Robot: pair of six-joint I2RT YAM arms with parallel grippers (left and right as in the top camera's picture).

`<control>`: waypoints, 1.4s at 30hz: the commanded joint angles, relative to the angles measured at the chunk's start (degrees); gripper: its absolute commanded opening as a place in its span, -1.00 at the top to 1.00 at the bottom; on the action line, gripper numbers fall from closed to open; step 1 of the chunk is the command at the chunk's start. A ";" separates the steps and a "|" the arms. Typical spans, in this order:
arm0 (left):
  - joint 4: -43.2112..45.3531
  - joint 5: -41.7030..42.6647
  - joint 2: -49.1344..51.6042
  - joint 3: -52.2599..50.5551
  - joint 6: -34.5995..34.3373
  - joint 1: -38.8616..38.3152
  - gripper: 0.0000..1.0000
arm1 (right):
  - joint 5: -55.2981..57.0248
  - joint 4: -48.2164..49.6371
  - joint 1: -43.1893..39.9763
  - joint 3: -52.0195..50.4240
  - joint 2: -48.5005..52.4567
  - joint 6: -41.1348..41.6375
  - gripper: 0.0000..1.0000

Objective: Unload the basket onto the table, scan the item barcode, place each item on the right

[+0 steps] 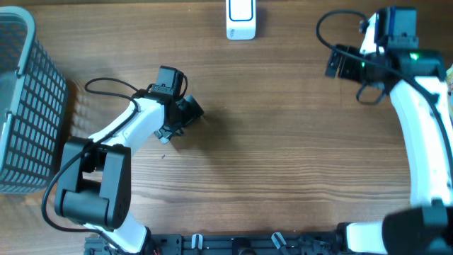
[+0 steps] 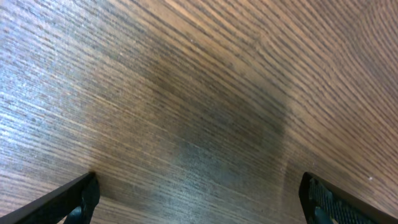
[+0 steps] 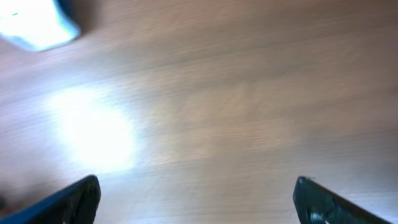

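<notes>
Grippers first: the left gripper [image 1: 190,113] sits over bare wood a short way right of the grey mesh basket [image 1: 21,106]. Its wrist camera shows both dark fingers [image 2: 74,202] spread wide at the bottom corners, with nothing between them but the grain of the table [image 2: 205,93] and a soft shadow. Over to the right gripper [image 1: 341,64], far to the right of the basket: jaws wide apart there too, fingers [image 3: 68,202] at the lower corners of its view, only wood between them and a bright patch of glare on the surface. Now the item itself: the white block [image 1: 241,19] lies well to the right of the basket, up at the far edge of the table and partly cut off by the overhead frame. It's a rounded white rectangle lying flat, with a blue-outlined panel on its upper face, and from above it is too small to tell whether a barcode shows. Counting out from the basket, it comes after the left gripper and before the right one, apart from both. In the right wrist view a white blur at the top left corner is probably that same white block [image 3: 37,25], though the picture is too soft to be sure.
</notes>
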 commanded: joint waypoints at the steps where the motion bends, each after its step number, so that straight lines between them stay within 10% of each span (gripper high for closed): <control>1: 0.00 -1.16 -0.11 -0.42 0.70 0.37 -1.00 | -8.48 -8.35 2.58 -1.29 -7.19 2.99 -0.99; 17: 0.02 -1.16 -0.11 -0.42 0.70 0.37 -1.00 | -8.41 -13.40 12.57 -12.33 -18.47 30.14 -0.99; 33: 0.00 -1.16 -0.11 -0.42 0.70 0.37 -1.00 | -3.91 -10.80 12.57 -18.25 -18.16 14.53 -1.00; 42: 0.00 -1.16 -0.11 -0.42 0.70 0.37 -1.00 | -10.75 22.86 12.52 -41.88 -38.60 5.55 -0.99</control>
